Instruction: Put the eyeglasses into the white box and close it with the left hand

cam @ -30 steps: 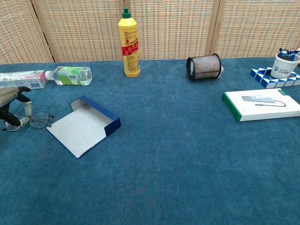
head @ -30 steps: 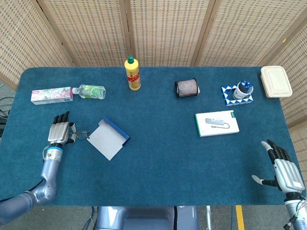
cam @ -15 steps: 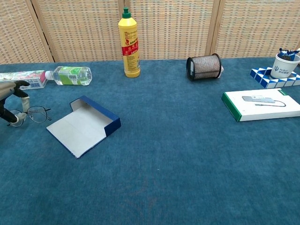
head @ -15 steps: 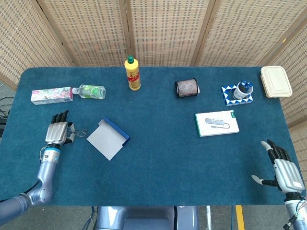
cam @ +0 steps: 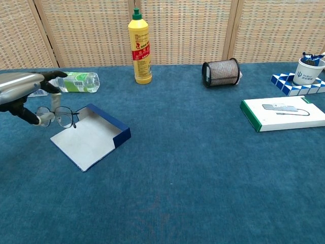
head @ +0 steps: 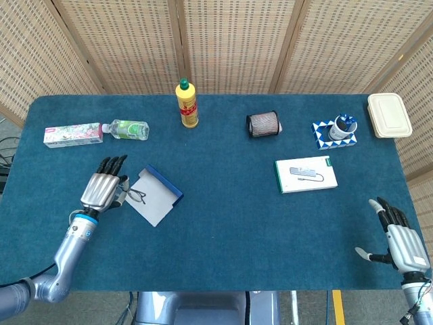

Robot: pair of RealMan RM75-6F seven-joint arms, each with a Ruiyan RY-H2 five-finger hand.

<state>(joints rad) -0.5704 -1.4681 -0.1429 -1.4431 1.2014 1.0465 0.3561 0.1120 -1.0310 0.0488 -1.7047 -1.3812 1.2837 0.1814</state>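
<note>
Where wicker screens (head: 237, 40) stand, blue-carpeted table (head: 230, 203).

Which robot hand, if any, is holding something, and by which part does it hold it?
The left robot hand pinches the eyeglasses at the bridge between the lenses, carrying them over the white box. The right robot hand holds nothing.

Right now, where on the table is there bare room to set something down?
Free: the wide front strip between the open box and the right robot hand, and the middle between box and white carton. Crowded: the back row from toothpaste box to food container.
</note>
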